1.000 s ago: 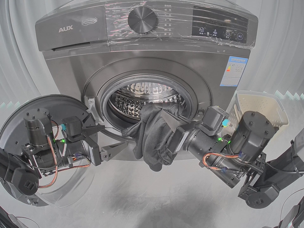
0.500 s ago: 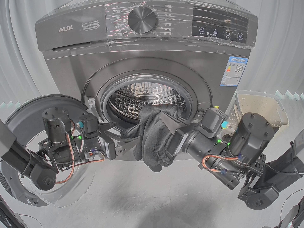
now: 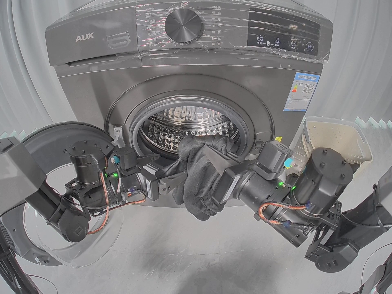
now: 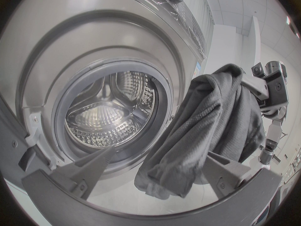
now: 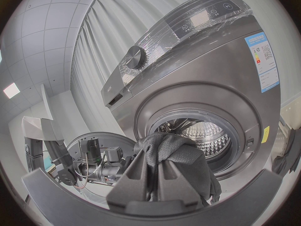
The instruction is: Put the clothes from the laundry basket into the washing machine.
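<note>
The right gripper's [image 5: 153, 164] two fingers [image 5: 138, 179] are pressed close together with a fold of the dark garment [image 5: 178, 154] pinched between them. The cloth bunches over the fingertips and the rest hangs down below. From the head view the right gripper [image 3: 209, 151] sits just in front of the lower right part of the washing machine's [image 3: 183, 74] round opening. The garment [image 3: 200, 176] has its upper end held in the air in front of the machine, clear of the rim of the opening, while most of it dangles down in front of the front panel.

The left gripper's [image 3: 171, 166] fingers are spread wide and grip nothing. It is level with the lower left of the opening and points toward the cloth. In the left wrist view the garment's [image 4: 203, 120] hanging end lies in the gap between the spread fingers of the left gripper [image 4: 160, 151], near one finger [image 4: 225, 173]; whether it touches cannot be told.

The machine's door [image 3: 53, 143] stands swung open to the left, behind the left arm. The pale laundry basket [image 3: 339, 135] stands on the floor just beside the machine on the right, behind the right arm
</note>
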Robot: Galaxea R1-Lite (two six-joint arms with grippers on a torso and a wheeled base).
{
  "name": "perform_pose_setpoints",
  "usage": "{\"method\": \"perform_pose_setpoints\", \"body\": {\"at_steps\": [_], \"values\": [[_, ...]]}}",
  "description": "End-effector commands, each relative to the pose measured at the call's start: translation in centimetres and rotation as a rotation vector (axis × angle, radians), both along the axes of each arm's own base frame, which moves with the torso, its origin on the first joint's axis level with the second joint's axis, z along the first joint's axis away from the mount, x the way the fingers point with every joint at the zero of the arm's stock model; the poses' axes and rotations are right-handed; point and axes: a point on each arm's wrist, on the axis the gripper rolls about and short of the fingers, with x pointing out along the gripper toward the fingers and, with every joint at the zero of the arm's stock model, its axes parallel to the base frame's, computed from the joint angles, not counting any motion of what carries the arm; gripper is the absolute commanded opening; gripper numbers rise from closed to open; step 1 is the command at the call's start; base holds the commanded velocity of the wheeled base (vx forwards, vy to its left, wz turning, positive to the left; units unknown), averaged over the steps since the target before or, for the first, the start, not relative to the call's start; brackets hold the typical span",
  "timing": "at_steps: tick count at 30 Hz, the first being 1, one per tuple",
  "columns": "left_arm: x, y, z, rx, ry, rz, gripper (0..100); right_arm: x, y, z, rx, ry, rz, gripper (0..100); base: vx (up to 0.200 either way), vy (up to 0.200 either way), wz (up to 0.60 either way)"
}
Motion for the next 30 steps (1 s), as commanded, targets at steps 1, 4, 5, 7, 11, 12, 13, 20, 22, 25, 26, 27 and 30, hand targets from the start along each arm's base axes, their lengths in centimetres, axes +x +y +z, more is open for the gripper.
{"method": "perform_pose_setpoints", "body": {"at_steps": [1,4,5,7,11,12,13,20,22,25,26,27,30], "values": [[0.8,-0.4,-0.3,-0.007,-0.011,-0.005,0,-0.1,0.0,-0.2,-0.007,0.006,0.003,0,0.000,0.000,0.00],[0.9,-0.4,-0.2,-0.010,-0.018,-0.009,0,-0.1,0.0,-0.3,-0.008,0.007,0.003,0,0.000,0.000,0.00],[0.9,-0.4,-0.2,-0.013,-0.028,-0.012,0,-0.1,0.0,-0.3,-0.009,0.007,0.004,0,0.000,0.000,0.00],[0.9,-0.4,-0.2,-0.019,-0.038,-0.012,0,-0.1,0.0,-0.4,-0.011,0.009,0.003,0,0.000,0.000,0.00],[0.4,-0.2,0.1,-0.046,-0.083,-0.010,0,0.1,-0.1,-0.6,-0.018,0.012,-0.004,0,0.000,0.000,0.00],[0.0,0.0,0.0,-0.053,-0.087,-0.007,0,0.4,-0.2,-0.9,-0.028,0.018,-0.013,0,0.000,0.000,0.00],[-0.1,0.1,0.0,-0.055,-0.089,-0.007,0,0.5,-0.2,-1.0,-0.029,0.019,-0.013,0,0.000,0.000,0.00],[-3.9,2.2,1.9,-0.097,-0.152,0.023,0,1.1,0.0,-2.3,-0.058,0.042,-0.012,0,0.000,0.000,0.00],[-5.2,2.9,2.4,-0.109,-0.166,0.026,0,1.1,0.0,-2.8,-0.065,0.047,-0.002,0,0.000,0.000,0.00],[-6.3,3.2,2.9,-0.118,-0.184,0.037,0,1.1,0.0,-3.2,-0.071,0.049,0.018,0,0.000,0.000,0.00],[-6.2,3.3,3.0,-0.118,-0.188,0.044,0,1.2,0.0,-3.4,-0.077,0.054,0.021,0,0.000,0.000,0.00],[-6.2,3.2,3.1,-0.120,-0.199,0.050,0,1.3,0.0,-3.7,-0.079,0.058,0.018,0,0.000,0.000,0.00],[-6.0,3.1,3.2,-0.122,-0.203,0.055,0,1.2,-0.1,-3.9,-0.076,0.055,0.019,0,0.000,0.000,0.00]]}}
